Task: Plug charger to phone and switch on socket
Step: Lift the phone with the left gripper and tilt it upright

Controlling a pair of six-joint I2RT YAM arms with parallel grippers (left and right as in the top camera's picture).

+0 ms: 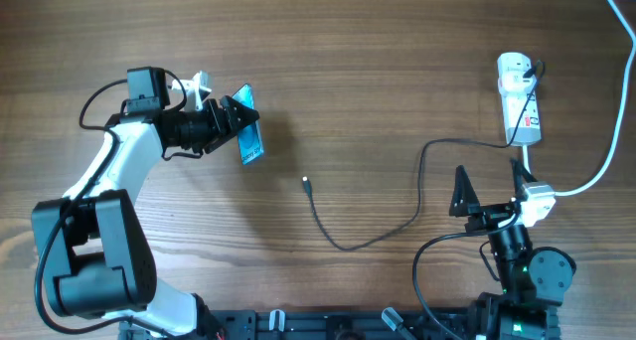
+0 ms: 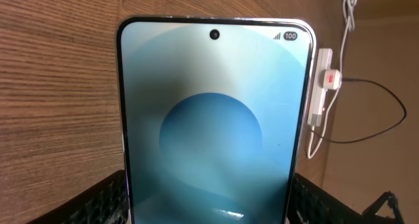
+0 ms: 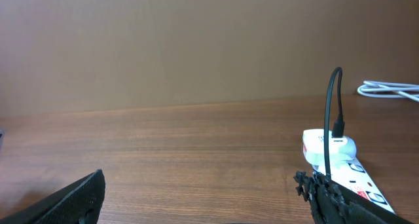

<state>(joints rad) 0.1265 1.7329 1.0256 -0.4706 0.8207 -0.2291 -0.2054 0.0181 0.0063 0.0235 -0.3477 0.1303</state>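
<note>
My left gripper (image 1: 237,119) grips the phone (image 1: 251,139) across its width, holding it on edge above the table at the left. In the left wrist view the phone's cyan screen (image 2: 209,119) fills the frame between my fingers (image 2: 209,214). The charger's thin black cable (image 1: 350,245) lies loose mid-table, its connector tip (image 1: 306,184) free and to the right of the phone. Its plug (image 1: 527,77) sits in the white socket (image 1: 519,106) at the far right. My right gripper (image 1: 490,188) is open and empty, just in front of the socket (image 3: 334,152), with its fingers wide apart (image 3: 209,204).
A thick white cable (image 1: 606,161) runs from the top right corner down under my right wrist to the socket. The socket with a red switch (image 2: 322,86) and the black cable (image 2: 386,99) show behind the phone. The arm bases stand at the front edge.
</note>
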